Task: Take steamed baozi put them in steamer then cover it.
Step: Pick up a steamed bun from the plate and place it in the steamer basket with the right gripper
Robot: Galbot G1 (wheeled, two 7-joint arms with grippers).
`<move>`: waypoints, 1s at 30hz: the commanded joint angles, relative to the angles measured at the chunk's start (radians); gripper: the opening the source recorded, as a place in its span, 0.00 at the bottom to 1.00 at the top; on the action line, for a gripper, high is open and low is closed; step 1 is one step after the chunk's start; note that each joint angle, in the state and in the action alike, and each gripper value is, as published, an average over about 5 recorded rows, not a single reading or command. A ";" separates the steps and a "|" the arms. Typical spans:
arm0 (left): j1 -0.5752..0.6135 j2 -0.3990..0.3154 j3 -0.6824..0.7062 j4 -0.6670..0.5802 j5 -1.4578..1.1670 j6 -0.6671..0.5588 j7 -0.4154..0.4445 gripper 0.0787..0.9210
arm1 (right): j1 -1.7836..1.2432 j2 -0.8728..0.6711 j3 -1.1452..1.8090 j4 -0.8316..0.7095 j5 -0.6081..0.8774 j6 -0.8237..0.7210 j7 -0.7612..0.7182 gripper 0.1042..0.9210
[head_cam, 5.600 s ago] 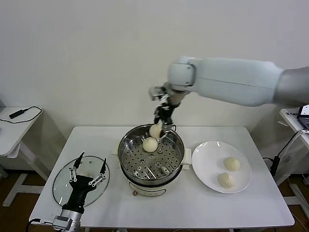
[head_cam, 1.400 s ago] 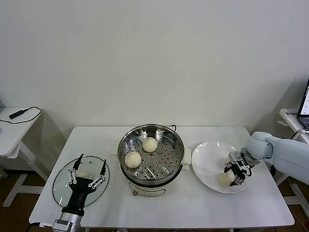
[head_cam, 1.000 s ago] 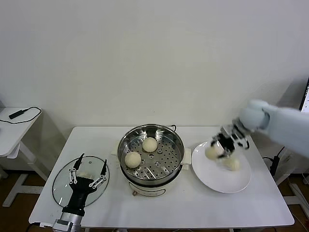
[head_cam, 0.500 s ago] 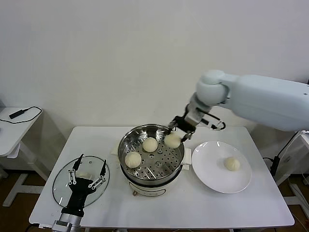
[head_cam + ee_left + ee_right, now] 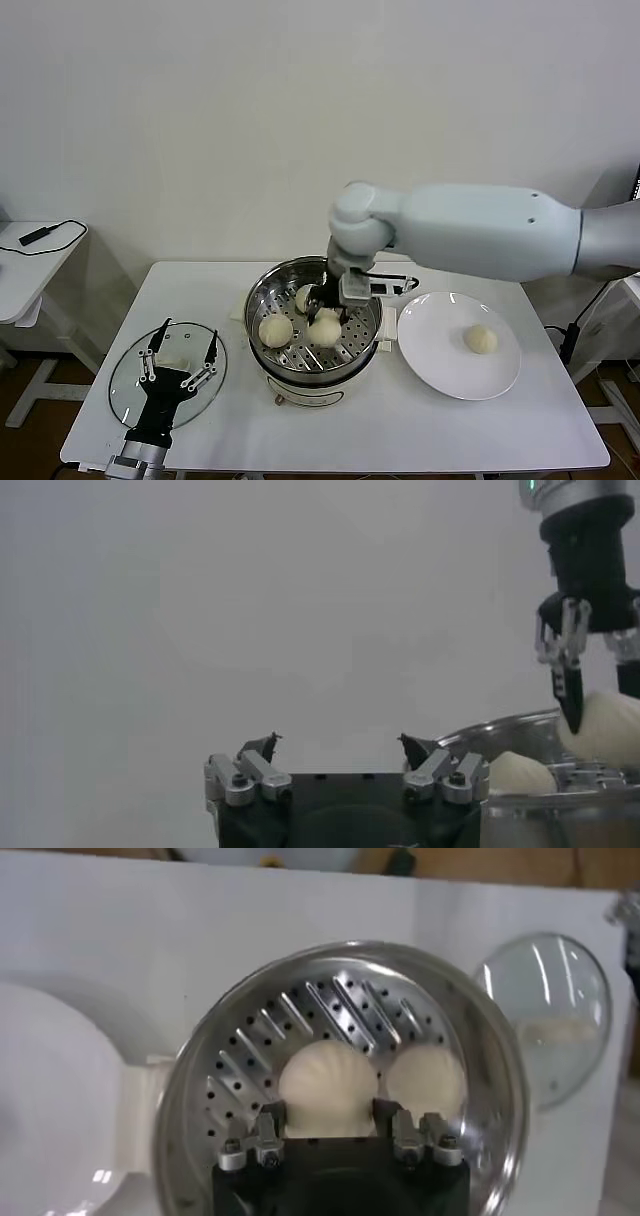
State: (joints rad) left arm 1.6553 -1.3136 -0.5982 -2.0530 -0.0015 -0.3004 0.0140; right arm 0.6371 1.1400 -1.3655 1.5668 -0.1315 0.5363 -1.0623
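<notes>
- At the left of the counter point(image 5: 110, 300), at about eight o'clock from the steamer, the glass lid point(image 5: 125, 385) is lying flat, its white handle facing up.
- The left end effector point(image 5: 181, 357) is being held idle over that lid, its fingers spread wide and gripping nothing.
- At the centre, the steamer point(image 5: 268, 350) is standing open on its white base; two steamed baozi are resting on the perforated tray, one at about nine o'clock point(image 5: 275, 329) and one near twelve o'clock point(image 5: 304, 298), partly hidden.
- The right end effector point(image 5: 331, 313) is being held inside the steamer, its fingers closed on a third bun point(image 5: 324, 330); in the right wrist view this bun point(image 5: 328, 1088) is sitting between the fingers just beside a neighbouring bun point(image 5: 427, 1080). Whether it is already touching the tray cannot be told.
- At three o'clock from the steamer, the white plate point(image 5: 430, 345) is carrying the last bun point(image 5: 481, 339), well apart from the pot.
- The buns are judged to be light, soft and easily dented, with pleated tops likely to tear; they are best taken across the rounded sides, low on the body, with a gentle squeeze.
- The lid is judged to be rigid, smooth and breakable, and is best taken by its handle.
</notes>
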 commanded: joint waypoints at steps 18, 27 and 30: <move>-0.002 0.003 0.003 0.001 -0.005 0.001 -0.002 0.88 | -0.117 0.042 0.024 -0.002 -0.149 0.091 -0.004 0.72; 0.000 0.005 0.004 -0.002 -0.004 0.002 -0.004 0.88 | -0.036 -0.032 0.068 0.031 -0.073 0.017 -0.048 0.88; -0.002 0.007 0.003 0.000 -0.004 0.003 -0.005 0.88 | 0.003 -0.103 0.095 0.057 0.002 -0.043 -0.061 0.88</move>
State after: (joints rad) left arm 1.6546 -1.3089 -0.5948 -2.0543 -0.0058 -0.2982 0.0100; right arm 0.5703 1.1353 -1.3136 1.5864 -0.2357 0.5834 -1.0927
